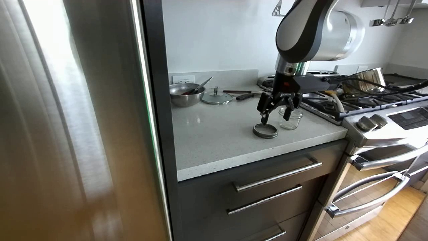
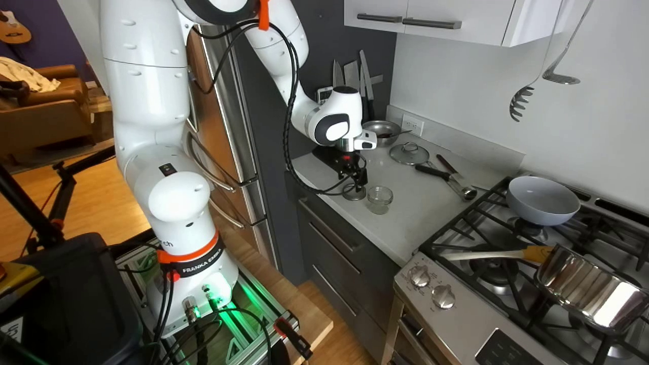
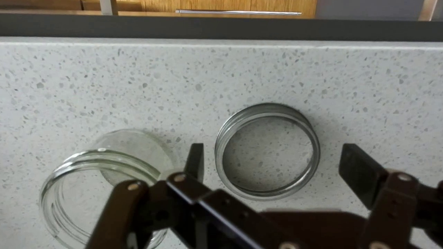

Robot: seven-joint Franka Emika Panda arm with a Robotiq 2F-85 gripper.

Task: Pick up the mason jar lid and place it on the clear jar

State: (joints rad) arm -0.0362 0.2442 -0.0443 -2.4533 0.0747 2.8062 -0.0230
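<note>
The arm [image 1: 329,36] reaches down, and its claw [image 1: 276,116] hangs close to the jar [image 1: 290,124], fingers [image 3: 360,174] spread wide apart. The lid [image 3: 268,110] is a round grey ring, lying flat just beside the jar. The jar stands on a pale, speckled counter [image 1: 217,134], between a fridge [image 1: 80,117] and a stove [image 2: 456,319].

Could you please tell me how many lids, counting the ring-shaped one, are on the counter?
2: the mason jar lid lies beside the clear glass jar; the glass pot lid, further back, lies beside the steel bowl. Others may be hidden.
</note>
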